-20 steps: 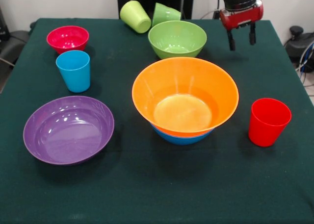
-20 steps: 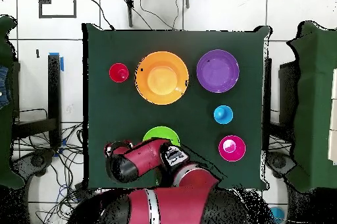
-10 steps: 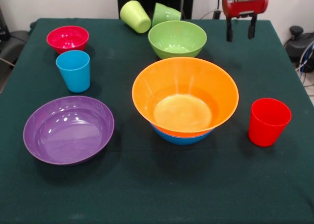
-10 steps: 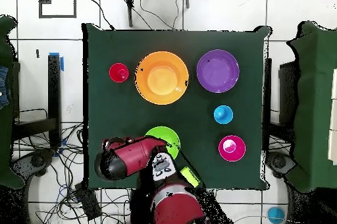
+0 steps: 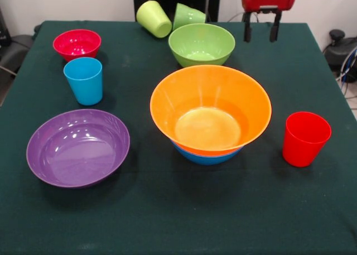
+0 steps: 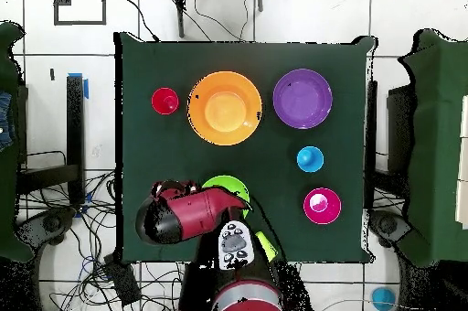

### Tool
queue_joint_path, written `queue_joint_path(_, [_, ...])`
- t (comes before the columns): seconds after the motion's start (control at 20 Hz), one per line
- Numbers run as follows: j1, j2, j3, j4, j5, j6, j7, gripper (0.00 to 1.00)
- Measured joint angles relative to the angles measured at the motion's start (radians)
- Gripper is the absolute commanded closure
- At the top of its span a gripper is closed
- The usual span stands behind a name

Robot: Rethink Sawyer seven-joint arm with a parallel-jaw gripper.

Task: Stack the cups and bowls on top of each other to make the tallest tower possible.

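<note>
Dark green cloth covers the table, and white floor tiles with loose cables show around it from above.

Near the middle sits the big orange bowl. It rests inside a blue bowl, and only a thin blue edge peeks out below it. That is the only pile on the table, just 2 bowls high. From above, the pile shows only as an orange circle.

Behind it stands the green bowl, alone and upright. At the back edge, 2 cups lie tipped over side by side: the yellow-green cup and the green cup, which lies just behind the green bowl.

On one side, the small red bowl sits near the back. The sky blue cup stands upright just in front of it. Closer to the front is a wide purple bowl, empty and shiny.

On the other side, the red cup stands upright by itself, near the orange bowl but not touching it.

The gripper hangs up high at the back, beside the green bowl. Its 2 black fingers are spread apart and hold nothing. From above, the red arm covers part of the green bowl.

I cannot read any writing or labels on the cups or bowls.
</note>
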Motion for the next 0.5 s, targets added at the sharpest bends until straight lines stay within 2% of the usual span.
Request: queue_joint_path(0.5, [-0.007,0.012,-0.069,-0.059,0.001,0.0,0.0,0.0])
